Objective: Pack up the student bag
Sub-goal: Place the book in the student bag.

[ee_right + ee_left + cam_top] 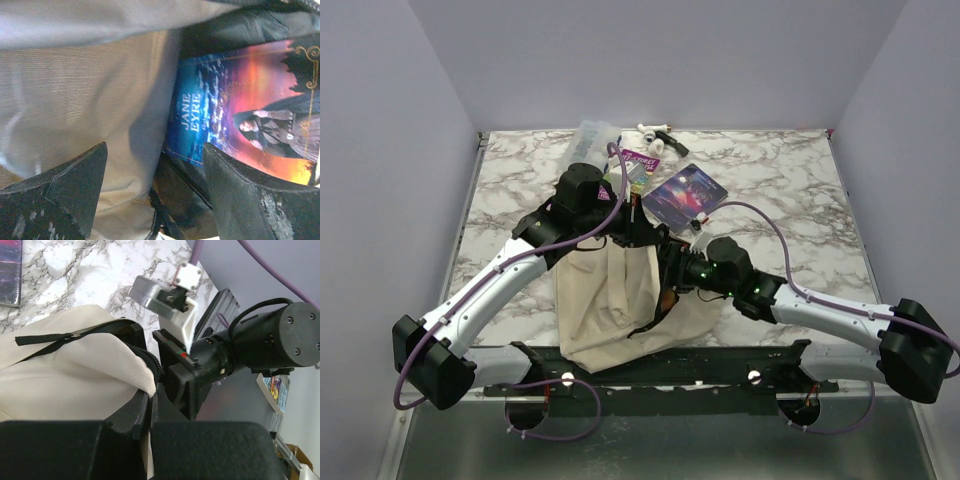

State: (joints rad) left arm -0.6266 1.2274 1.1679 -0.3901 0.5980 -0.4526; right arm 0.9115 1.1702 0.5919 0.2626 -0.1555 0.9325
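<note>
fabric in soft beige takes up the middle of the marble worktop (520, 170): the student bag (605, 305) lies close to the near edge, between the two arms, with its mouth turned toward the right and a black strap trailing along its right flank

the left hand (151, 396) is at the rim of that mouth; its two black fingers (125, 420) are drawn almost together, and a fold of the beige cloth with its black zip edge is pinched between them

the right hand (155, 150) is at the opening from the right side, fingers standing wide apart and gripping nothing; beyond them, in the right wrist view, a jane eyre paperback (240, 110) lies with black lining above it and beige cloth to its left, its blue and orange cover facing the camera

from the left wrist view the black wrist of the right arm, a small green light on it, sits just beside the bag's rim

farther back on the marble a dark purple book (685, 192) lies flat just beyond the hands, a brighter book (642, 165) is beside it on the left, partly under the left arm, and a clear plastic item (590, 140) and some small white bits (655, 128), too small to make out, rest near the far edge
</note>
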